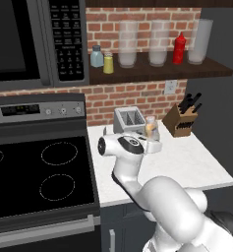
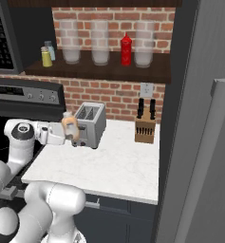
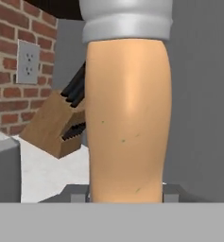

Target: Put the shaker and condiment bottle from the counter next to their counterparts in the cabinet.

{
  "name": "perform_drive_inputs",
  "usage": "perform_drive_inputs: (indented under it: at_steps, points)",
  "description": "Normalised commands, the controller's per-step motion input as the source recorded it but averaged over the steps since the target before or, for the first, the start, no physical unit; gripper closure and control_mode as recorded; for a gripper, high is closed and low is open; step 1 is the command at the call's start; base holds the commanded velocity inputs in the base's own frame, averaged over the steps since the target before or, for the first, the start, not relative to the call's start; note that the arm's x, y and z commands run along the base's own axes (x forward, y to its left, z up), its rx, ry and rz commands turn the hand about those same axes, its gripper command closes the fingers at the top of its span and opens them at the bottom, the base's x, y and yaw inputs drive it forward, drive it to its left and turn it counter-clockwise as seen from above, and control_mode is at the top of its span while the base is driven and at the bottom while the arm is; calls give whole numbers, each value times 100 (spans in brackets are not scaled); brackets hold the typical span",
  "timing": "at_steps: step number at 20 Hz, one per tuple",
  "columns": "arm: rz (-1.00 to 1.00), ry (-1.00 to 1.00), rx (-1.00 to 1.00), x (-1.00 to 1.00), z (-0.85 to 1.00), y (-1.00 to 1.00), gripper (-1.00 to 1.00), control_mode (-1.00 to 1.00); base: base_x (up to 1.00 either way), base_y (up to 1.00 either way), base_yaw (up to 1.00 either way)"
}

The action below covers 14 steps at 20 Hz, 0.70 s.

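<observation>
Orange condiment bottle [image 3: 127, 118] clamped in hand [image 2: 72, 134], toaster [image 2: 91, 124] just beside, knife block [image 2: 145, 129] beyond.

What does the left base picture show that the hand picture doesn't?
Left base view alone: the stove, the microwave, the shelf with the yellow shaker and red squeeze bottle. Hand view alone: the condiment bottle's faint specks, close up. Both: that bottle, the knife block, the wall outlet, the brick wall.

Condiment bottle [image 3: 127, 118] cap cropped by hand view top edge, base hidden behind grey band. Knife block [image 3: 56, 125] partly hidden behind bottle. Toaster [image 1: 129, 119] partly hidden by arm. Microwave [image 1: 19, 39] cropped left.
</observation>
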Motion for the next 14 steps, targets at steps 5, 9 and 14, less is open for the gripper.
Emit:
perform_drive_inputs:
  at_steps: [5, 9, 14]
  points:
    - [-5, 24, -9, -38, 79, 0, 100, -100, 0, 0, 0]
    - [-3, 23, -6, -27, 73, -4, 100, -100, 0, 0, 0]
    - [0, 15, -1, -28, 63, -25, 100, -100, 0, 0, 0]
